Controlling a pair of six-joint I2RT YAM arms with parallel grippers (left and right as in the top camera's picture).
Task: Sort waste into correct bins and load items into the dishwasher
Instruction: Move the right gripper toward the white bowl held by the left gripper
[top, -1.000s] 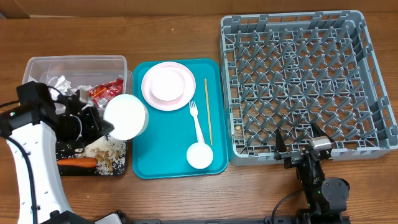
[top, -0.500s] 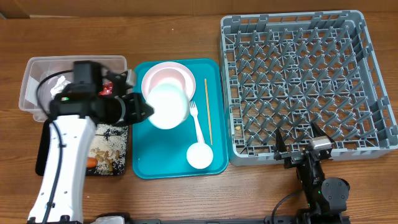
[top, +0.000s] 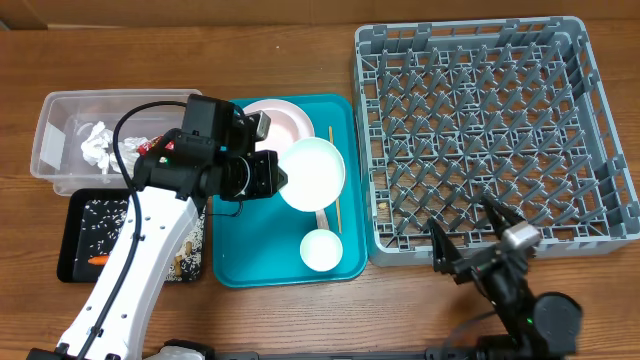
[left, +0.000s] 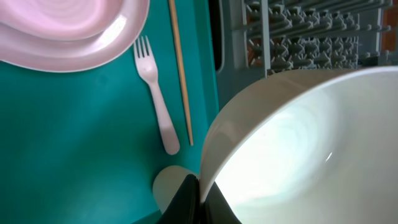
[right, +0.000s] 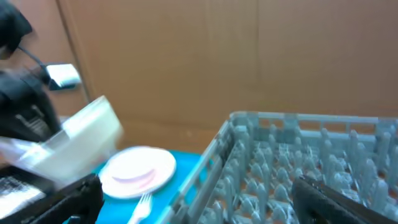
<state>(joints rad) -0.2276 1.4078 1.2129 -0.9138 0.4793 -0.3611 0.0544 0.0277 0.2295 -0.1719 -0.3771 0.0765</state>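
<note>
My left gripper is shut on the rim of a large white bowl and holds it tilted above the teal tray, left of the grey dish rack. The left wrist view shows the bowl pinched in my jaws. Below it lie the pink plate, the white fork, the chopstick and the small white cup. My right gripper is open and empty at the rack's front edge.
The clear tub at the left holds white napkins and a red wrapper. The black tray holds rice and a carrot. The teal tray lies between the bins and the rack.
My left arm has carried the white bowl rightward, from over the black tray to over the teal tray near the rack. My right gripper has lifted and shifted slightly.
</note>
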